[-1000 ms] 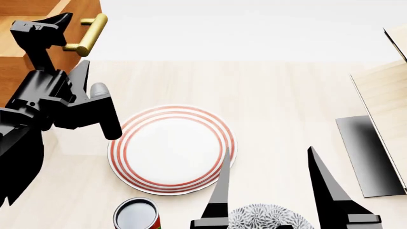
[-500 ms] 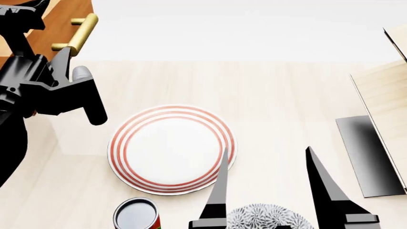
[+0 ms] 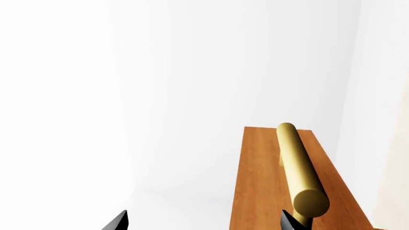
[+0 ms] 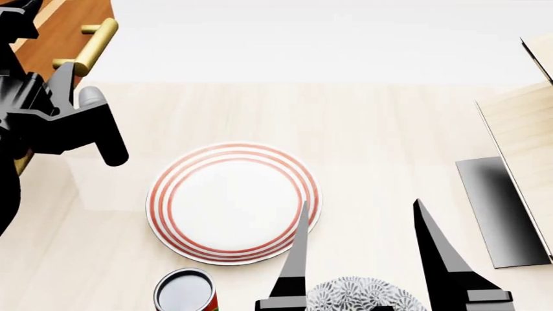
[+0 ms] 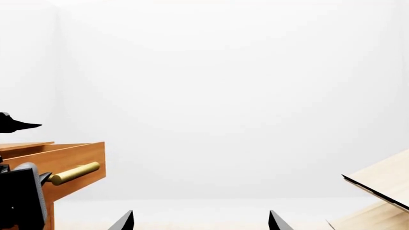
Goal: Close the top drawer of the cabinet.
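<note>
The orange-brown wooden top drawer (image 5: 61, 170) with its brass bar handle (image 3: 299, 168) is standing at far left, pulled out; rigid, it is likely sliding best pushed flat on its front; both the left gripper (image 3: 203, 221) and right gripper (image 4: 363, 259) are gaping, holding nothing.

The top drawer (image 4: 65, 29) and left hand (image 4: 17, 39) have shifted further left, partly out of frame.
</note>
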Motion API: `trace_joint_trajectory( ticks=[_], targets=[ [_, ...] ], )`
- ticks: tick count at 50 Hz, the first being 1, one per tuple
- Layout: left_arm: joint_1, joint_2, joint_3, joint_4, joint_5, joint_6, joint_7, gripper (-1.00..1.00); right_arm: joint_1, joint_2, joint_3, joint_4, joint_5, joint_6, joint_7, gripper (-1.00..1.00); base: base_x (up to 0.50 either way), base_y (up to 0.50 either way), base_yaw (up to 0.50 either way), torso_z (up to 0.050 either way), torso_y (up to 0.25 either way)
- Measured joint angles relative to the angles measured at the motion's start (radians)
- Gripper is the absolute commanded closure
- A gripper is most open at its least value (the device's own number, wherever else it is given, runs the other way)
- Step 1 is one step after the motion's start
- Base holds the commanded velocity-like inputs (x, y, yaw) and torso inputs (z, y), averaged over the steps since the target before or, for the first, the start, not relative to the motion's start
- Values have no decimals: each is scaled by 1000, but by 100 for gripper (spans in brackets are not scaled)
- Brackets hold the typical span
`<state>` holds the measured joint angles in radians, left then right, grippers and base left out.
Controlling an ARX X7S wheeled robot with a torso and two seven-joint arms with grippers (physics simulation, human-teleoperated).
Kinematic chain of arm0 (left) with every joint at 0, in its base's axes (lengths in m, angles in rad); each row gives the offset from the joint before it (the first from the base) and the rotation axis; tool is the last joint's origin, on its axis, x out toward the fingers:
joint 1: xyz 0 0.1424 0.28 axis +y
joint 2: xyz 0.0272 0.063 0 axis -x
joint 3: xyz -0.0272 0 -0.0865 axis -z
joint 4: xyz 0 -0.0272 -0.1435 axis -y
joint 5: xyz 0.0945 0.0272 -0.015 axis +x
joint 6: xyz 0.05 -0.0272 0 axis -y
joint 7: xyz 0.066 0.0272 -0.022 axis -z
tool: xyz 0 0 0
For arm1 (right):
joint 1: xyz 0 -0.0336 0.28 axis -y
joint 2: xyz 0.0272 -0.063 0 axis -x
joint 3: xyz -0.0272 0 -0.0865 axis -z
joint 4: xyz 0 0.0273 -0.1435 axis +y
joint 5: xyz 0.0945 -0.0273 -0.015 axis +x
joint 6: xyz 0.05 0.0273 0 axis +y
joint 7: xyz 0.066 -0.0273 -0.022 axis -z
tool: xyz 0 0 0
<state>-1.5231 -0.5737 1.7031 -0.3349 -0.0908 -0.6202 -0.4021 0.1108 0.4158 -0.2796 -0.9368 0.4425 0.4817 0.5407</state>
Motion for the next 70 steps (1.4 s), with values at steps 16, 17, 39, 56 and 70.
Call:
trace_joint_trajectory(
  ticks=[16,17,39,56,70],
  targets=[
    [6,-49,-7,15,1,-17,-6,-100,4,8,-13,5,2,-7,10,-100,0,0,0,0,0],
    [7,-52,-8,16,0,-18,-6,-100,4,8,-14,5,3,-8,11,-100,0,0,0,0,0],
    [26,-115,-18,24,-2,-36,-23,-100,9,18,-30,13,5,-17,21,-100,0,0,0,0,0],
    [77,-180,-33,25,-24,-50,-56,-100,10,25,-39,17,8,-24,31,-100,0,0,0,0,0],
    [117,-234,-60,19,-59,-51,-84,-100,13,29,-47,18,13,-25,39,-100,0,0,0,0,0]
  ],
)
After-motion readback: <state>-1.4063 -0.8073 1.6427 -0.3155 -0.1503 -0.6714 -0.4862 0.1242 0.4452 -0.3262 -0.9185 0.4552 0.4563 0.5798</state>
